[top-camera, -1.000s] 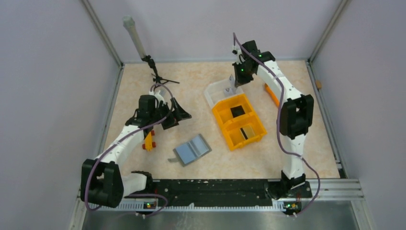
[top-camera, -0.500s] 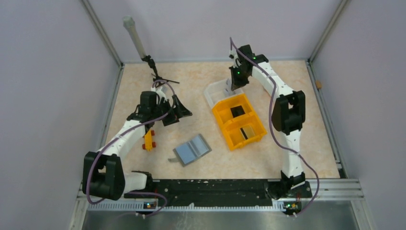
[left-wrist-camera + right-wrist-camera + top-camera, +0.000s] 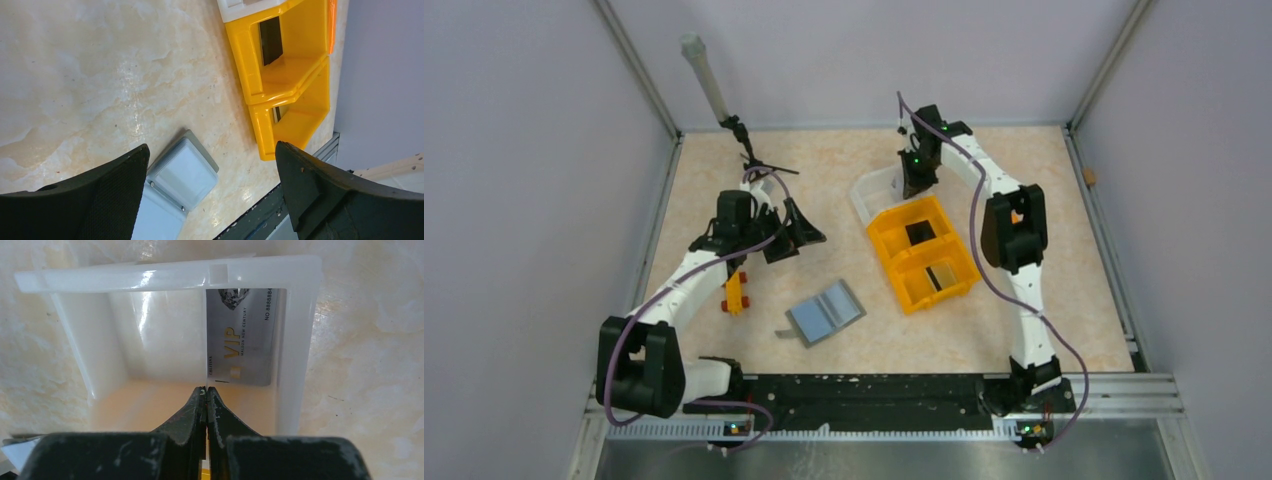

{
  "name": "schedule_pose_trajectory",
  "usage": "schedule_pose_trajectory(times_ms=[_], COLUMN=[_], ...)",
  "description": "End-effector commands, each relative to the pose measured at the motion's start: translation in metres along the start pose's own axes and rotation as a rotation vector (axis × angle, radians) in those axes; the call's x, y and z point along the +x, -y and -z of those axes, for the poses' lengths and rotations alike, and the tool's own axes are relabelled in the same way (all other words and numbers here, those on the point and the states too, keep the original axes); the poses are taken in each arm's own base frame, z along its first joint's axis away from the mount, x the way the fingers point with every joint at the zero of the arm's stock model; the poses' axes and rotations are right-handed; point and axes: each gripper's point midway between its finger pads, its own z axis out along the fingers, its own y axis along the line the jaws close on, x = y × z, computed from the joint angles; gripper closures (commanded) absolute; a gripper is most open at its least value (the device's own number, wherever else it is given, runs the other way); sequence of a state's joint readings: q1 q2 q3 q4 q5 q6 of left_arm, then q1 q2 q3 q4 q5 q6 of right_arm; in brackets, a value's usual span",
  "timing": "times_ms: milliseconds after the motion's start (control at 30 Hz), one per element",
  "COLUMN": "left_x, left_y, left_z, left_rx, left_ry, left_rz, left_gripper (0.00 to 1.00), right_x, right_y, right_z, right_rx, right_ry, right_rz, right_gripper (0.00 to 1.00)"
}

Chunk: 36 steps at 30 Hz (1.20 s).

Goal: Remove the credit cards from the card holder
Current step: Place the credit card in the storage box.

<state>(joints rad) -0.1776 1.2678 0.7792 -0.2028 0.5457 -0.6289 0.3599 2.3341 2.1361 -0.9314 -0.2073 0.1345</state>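
Observation:
The grey card holder lies open on the table; it also shows in the left wrist view. My left gripper hangs open and empty above the table, behind the holder, with its jaws wide apart. A silver VIP credit card lies in the clear tray. My right gripper is over that tray, with its jaws shut just short of the card's near left corner. A dark card and a tan one sit in the orange bin's two compartments.
The orange two-compartment bin stands right of the holder, touching the clear tray. A small orange and red object lies by the left arm. A black stand with a grey pole is at the back left. Walls enclose the table.
My right gripper has moved left and down, closer over the clear tray. My left arm shifted slightly at first, then stayed still. The card holder has not moved.

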Motion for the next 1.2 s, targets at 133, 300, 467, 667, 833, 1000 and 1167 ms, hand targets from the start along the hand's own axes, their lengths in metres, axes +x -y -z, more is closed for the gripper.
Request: schedule_pose_trajectory(times_ms=[133,300,467,667,833,1000,1167], left_x=[-0.010,-0.008,-0.006,0.004,0.035,0.070,0.110], left_y=[0.010,0.011,0.009,-0.004,-0.025,-0.046,-0.066], left_z=[0.002,0.001,0.001,0.007,0.024,0.043,0.057], left_rx=[0.034,0.040,0.037,-0.029,-0.132,-0.216,-0.311], left_ry=[0.020,0.019,0.021,0.015,-0.021,-0.044,-0.112], left_rz=[-0.015,0.001,0.015,0.049,0.093,0.164,0.285], left_gripper=[0.01,0.01,0.01,0.01,0.01,0.01,0.01], right_x=[-0.019,-0.026,-0.043,-0.040,0.014,0.080,0.150], right_y=[0.003,0.013,0.004,-0.057,-0.128,-0.175,-0.205], right_z=[0.011,0.026,0.056,0.104,0.112,0.110,0.097], right_rx=[0.057,0.132,0.135,-0.008,-0.175,-0.313,-0.375], right_ry=[0.057,0.083,0.147,0.211,0.185,0.140,0.076], right_rz=[-0.002,0.000,0.018,0.067,0.131,0.136,0.170], right_gripper=[0.78,0.70,0.65,0.62,0.56,0.53,0.41])
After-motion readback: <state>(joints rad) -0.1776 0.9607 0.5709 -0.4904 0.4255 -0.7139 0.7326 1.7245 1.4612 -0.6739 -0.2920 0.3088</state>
